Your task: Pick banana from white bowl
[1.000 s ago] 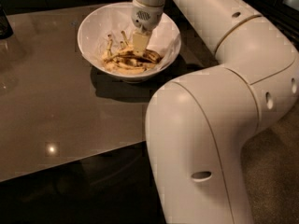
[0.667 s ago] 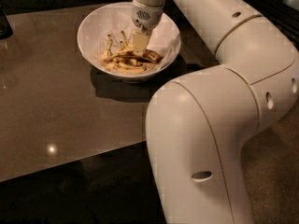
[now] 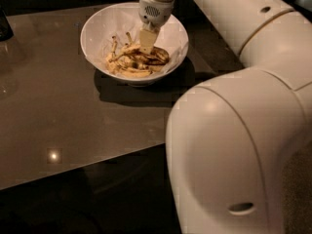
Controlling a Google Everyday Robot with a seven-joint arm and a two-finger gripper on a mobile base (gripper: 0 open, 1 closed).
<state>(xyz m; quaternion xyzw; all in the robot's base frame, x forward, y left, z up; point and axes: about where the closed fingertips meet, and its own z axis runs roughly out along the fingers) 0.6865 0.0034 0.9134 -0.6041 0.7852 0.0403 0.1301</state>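
A smooth, glossy grey-brown tabletop (image 3: 63, 106) fills the left and middle of the scene, with 1 small bright spot of reflected light (image 3: 53, 155) near its near-left edge. Beyond that near edge lies a dark floor (image 3: 97, 204), and the far background is black. At the far left, a dark, rounded object (image 3: 4, 26) is cut off by the frame edge, too dim to identify. The bulky white jointed robot arm (image 3: 234, 145) takes up the whole right side and hides the table behind it. Its upper links run off the top and right of the picture. On the far middle of the table stands the large, deep, round white bowl (image 3: 93, 29), throwing a dark shadow toward the near right. Inside lies a heap of bananas. The curved yellow banana with heavy dark-brown blotches (image 3: 155, 57) lies on the right side of the pile. The paler, less blotched bananas (image 3: 129, 73) lie left and nearer, with 2 thin stems sticking upward. The pale gripper (image 3: 147, 48) reaches down from the far rim into the bowl, its tip touching the blotched banana. It is clenched, but whether it grasps any fruit cannot be told.
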